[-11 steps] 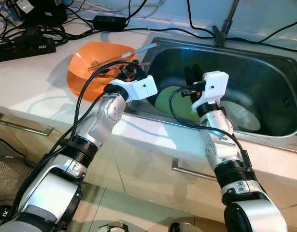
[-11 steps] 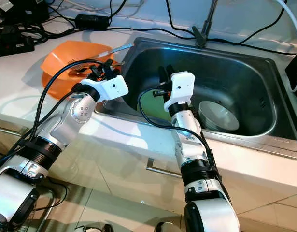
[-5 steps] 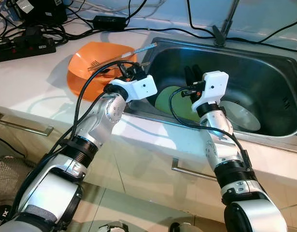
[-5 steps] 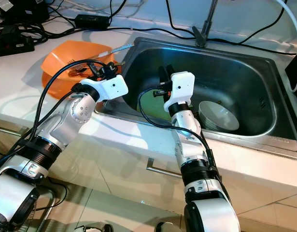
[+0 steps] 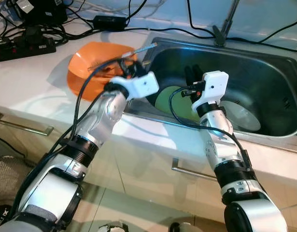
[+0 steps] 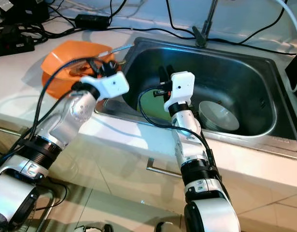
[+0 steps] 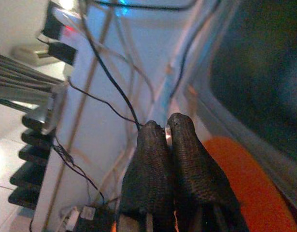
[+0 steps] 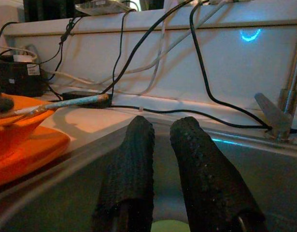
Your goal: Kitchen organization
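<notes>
Orange plastic bowl (image 5: 92,72) near the steel sink's (image 5: 264,58) left rim, left end effector (image 7: 167,129) closed above it; right end effector (image 8: 160,133) slightly parted over green round plate (image 5: 173,102).

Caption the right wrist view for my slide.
Right end effector poised over the stainless steel sink, beside stacked orange plastic bowls on the counter.

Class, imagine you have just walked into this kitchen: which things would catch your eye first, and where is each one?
The bright orange bowl on the white counter stands out first, left of the steel sink, with a utensil resting across its rim. The left gripper, fingers pressed together, sits at the bowl's sink-side edge. In the sink lie a green plate and a pale bowl, with the right gripper raised above the plate.
</notes>
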You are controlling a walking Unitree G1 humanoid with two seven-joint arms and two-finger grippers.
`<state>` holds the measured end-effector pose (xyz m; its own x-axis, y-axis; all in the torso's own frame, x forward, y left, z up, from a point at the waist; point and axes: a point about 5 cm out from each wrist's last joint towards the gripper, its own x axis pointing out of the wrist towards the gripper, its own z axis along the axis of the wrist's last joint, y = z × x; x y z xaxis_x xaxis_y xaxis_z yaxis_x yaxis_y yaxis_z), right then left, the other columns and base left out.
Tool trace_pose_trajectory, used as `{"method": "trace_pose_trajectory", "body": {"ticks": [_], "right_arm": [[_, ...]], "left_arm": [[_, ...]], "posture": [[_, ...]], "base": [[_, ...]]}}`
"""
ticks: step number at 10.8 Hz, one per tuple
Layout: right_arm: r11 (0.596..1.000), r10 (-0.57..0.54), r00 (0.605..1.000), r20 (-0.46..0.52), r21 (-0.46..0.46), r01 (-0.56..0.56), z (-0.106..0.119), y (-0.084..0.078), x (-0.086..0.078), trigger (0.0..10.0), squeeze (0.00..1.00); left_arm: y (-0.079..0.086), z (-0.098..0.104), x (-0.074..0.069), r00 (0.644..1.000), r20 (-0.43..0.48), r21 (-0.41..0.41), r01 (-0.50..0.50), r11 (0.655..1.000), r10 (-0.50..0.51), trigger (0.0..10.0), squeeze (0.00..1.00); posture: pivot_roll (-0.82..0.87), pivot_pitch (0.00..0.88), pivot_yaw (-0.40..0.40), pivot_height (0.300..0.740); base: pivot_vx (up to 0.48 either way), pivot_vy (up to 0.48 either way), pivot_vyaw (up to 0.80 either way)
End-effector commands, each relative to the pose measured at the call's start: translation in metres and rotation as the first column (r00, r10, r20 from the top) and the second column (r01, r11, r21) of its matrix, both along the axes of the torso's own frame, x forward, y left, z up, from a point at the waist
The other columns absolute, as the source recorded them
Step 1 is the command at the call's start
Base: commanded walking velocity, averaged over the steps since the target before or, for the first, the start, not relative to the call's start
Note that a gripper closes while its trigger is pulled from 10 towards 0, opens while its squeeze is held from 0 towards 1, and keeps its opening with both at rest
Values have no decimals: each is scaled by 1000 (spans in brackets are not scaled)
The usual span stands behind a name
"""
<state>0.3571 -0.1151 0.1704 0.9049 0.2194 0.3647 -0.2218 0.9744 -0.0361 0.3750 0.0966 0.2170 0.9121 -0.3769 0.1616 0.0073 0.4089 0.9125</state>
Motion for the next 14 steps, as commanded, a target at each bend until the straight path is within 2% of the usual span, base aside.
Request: {"method": "trace_pose_trajectory", "body": {"ticks": [1,3,7,9,12,14], "right_arm": [[1000,-19,997,-76,23,20,-21,-5,-3,10000,0],[1000,-18,997,-77,24,20,-21,-5,-3,10000,0],[1000,-13,997,-75,22,14,-20,-4,-2,10000,0],[1000,-9,997,-75,21,11,-20,-3,-2,10000,0],[1000,-8,997,-76,22,10,-20,-4,-2,10000,0],[1000,-4,997,-77,20,5,-20,-3,-1,10000,0]], "left_arm": [[-8,21,-3,998,41,-74,56,996,-53,10000,0],[-11,38,-7,993,81,-134,91,987,-80,10000,0],[-15,37,-12,988,-9,-304,144,942,-154,10000,0],[-16,40,-15,982,-27,-357,165,920,-187,10000,0],[-18,61,-21,967,-10,-456,221,862,-253,10000,0],[-22,71,-27,948,-11,-535,264,803,-319,10000,0]], "posture": [[118,74,15,740],[119,73,14,740],[121,71,13,740],[121,69,12,740],[124,69,9,740],[124,66,4,740]], "base": [[0,0,0],[0,0,0],[0,0,0],[0,0,0],[0,0,0],[0,0,0]]}}
